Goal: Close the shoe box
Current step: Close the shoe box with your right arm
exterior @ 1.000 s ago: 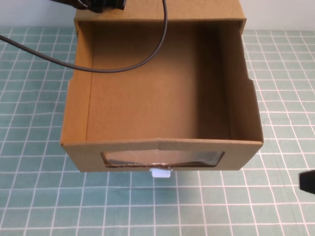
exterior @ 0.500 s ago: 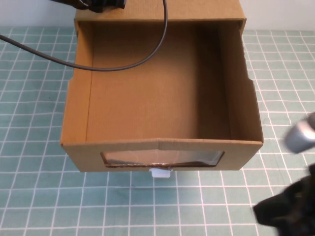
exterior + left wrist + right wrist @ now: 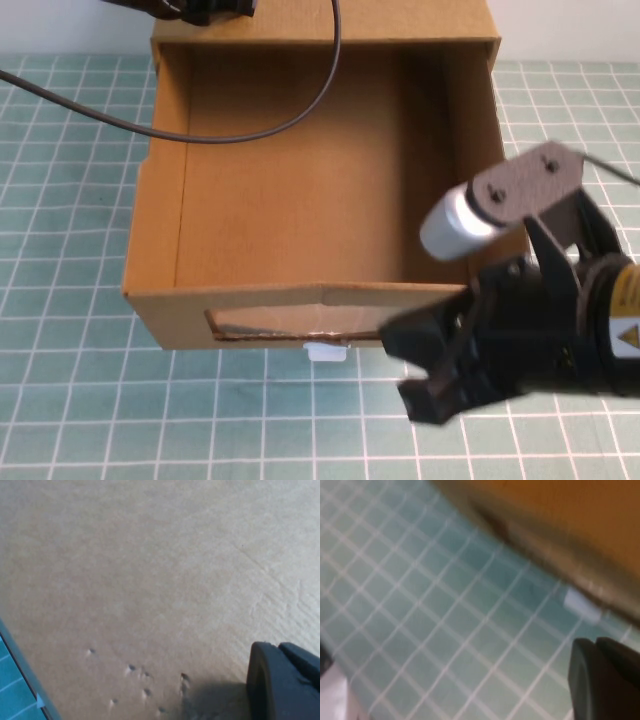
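Open shoe box [image 3: 320, 190] on a teal, white-gridded mat [image 3: 60, 400], drawer pulled toward the robot, its window and white pull tab [image 3: 325, 351] facing near.
The right gripper [image 3: 425, 370] hangs before the box's front right corner, fingers closed, covering the window's right end. The left gripper [image 3: 285, 680] rests against plain cardboard at the box's far left; both fingertips show, side by side and closed. A black cable [image 3: 250, 130] crosses the drawer.

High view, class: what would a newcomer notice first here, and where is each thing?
The shoe box fills the middle of the green grid mat, its drawer pulled out and empty. The right gripper sits low at the box's front right corner, beside the white pull tab. The left gripper is at the box's far left corner.
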Motion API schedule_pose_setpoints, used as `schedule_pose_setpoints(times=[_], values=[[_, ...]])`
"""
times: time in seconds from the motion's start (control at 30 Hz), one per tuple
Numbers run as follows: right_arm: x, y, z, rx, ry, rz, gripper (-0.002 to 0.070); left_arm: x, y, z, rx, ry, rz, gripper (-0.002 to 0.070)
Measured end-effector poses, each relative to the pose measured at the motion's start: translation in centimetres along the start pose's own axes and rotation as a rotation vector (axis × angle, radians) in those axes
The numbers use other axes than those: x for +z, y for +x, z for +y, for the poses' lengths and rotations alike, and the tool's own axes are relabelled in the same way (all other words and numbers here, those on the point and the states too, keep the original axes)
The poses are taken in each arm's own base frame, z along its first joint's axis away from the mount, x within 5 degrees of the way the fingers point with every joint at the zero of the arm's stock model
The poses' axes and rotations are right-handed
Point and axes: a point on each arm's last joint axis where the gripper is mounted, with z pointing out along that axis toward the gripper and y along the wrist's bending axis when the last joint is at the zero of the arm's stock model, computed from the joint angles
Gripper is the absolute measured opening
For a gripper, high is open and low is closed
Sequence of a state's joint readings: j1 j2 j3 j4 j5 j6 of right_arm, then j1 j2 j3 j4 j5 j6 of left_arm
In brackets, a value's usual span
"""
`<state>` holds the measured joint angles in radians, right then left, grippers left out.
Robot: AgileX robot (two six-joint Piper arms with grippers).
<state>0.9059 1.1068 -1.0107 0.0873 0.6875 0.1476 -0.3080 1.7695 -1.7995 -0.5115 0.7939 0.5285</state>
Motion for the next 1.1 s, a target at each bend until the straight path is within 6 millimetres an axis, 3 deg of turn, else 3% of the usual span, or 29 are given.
schedule_pose_setpoints(times=[0.13,0.43,1.1], values=[[0.6,-0.8,-0.2,-0.023,0.025,-0.078,-0.0010,0.0,0.0,0.0,0.000,0.000,0.000,-0.0005],[3.0,-1.0,-0.5,-0.018,0.053,-0.063,-0.0010,0.0,0.0,0.0,-0.001,0.000,0.000,-0.0005],[3.3,-2.2,-2.0,0.070,0.065,-0.102,-0.0011,0.0,0.0,0.0,-0.001,0.001,0.001,-0.0005]])
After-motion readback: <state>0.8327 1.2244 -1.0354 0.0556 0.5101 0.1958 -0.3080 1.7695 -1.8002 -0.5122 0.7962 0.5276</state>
